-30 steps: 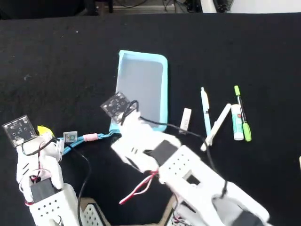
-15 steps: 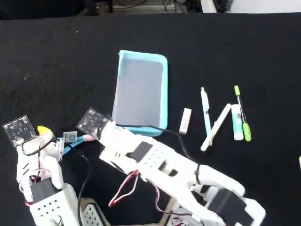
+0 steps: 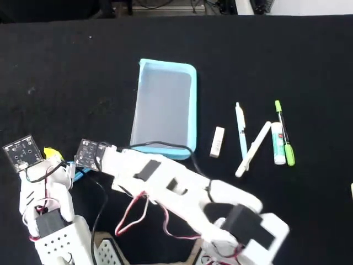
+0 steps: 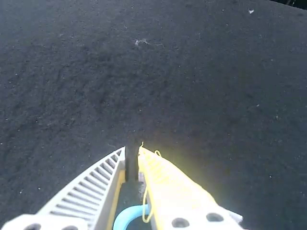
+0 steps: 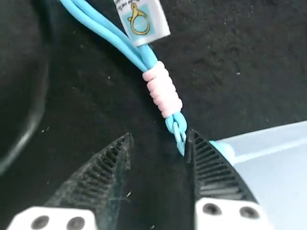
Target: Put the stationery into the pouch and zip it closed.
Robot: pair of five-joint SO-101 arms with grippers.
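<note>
**Left tool hovers shut above the zip cord; right tool gapes beside it**

Nearest the arm bases, the left tool (image 4: 133, 151) has its white and yellow fingers drawn almost together, with just a thin dark slit between the tips. A loop of blue cord (image 4: 125, 218) shows between them towards their base, but it lies on the table below.

Just beside it is the right tool (image 5: 158, 140), on an arm stretched low across the front of the black table (image 3: 66, 66). Its two dark ribbed fingers are spread wide and grip nothing. The braided end of the cord runs along the inner face of one finger and touches it, while the other finger is clear of the cord. Further along the cord comes a wrap of pink beads (image 5: 163, 92), then a small white tag (image 5: 141, 18).

The cord leads to the near end of the pouch (image 3: 165, 105), a turquoise-rimmed case with a pale grey face. It lies flat near the middle of the table, with its long side running away from the arms.

All the stationery lies on the table to the right of the pouch. A small white block (image 3: 217, 141) is closest to it. Next come a blue-and-white pen (image 3: 241, 130) and a white pen (image 3: 253, 148) leaning across each other. Farthest right, a glue stick (image 3: 277, 142) lies right against a green pen (image 3: 284, 132).
</note>
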